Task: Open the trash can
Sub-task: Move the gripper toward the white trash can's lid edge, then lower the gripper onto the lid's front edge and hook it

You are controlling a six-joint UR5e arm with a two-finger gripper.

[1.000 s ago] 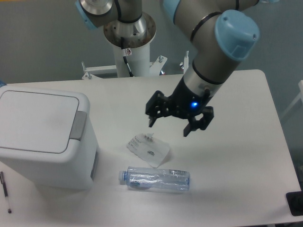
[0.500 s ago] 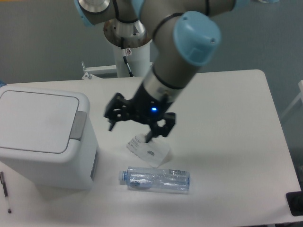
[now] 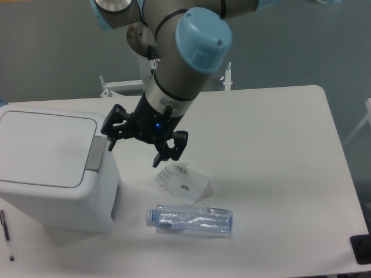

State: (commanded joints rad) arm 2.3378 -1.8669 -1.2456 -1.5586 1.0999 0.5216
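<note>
Here the gripper (image 3: 134,148) hangs with fingers spread wide and holding nothing, just beside the right edge of the trash can (image 3: 55,168), its left fingertip close to the grey push tab (image 3: 96,153). Bare table (image 3: 278,156) lies open to its right; below it sit a small clear packet (image 3: 181,183) and a clear bottle (image 3: 190,219). Since a second ago it has travelled left from mid-table toward the bin. The white bin stands at the table's left, lid flat and closed.
</note>
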